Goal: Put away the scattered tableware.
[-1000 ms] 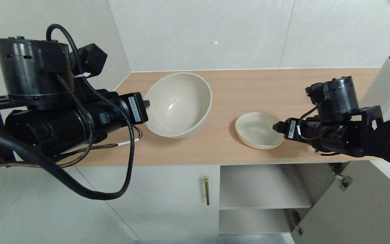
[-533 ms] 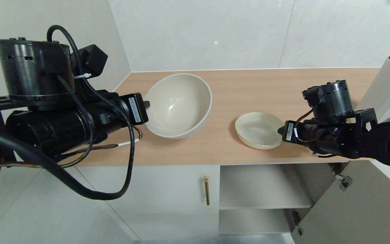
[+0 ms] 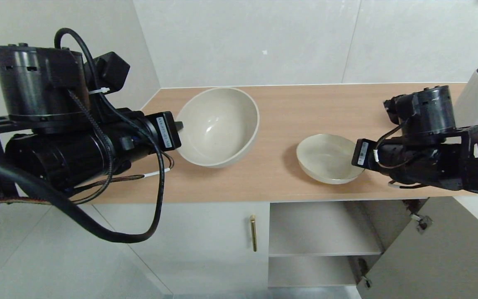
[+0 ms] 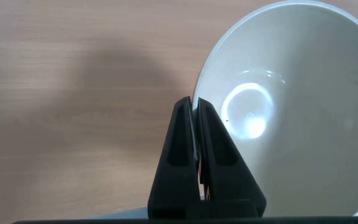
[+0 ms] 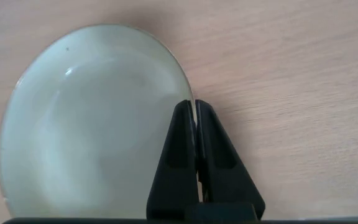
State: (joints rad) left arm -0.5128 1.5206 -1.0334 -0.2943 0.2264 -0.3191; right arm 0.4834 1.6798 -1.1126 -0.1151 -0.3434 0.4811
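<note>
Above the light wooden counter (image 3: 280,112), both clamped.
My left gripper (image 4: 196,115) pinches the large cream bowl (image 3: 218,124) at nine o'clock; right gripper (image 5: 195,115), the shallow pale dish (image 3: 326,158) at three.

The large bowl (image 3: 218,126) lies left of the small dish (image 3: 326,158), both seemingly held above the counter (image 3: 297,104).
</note>
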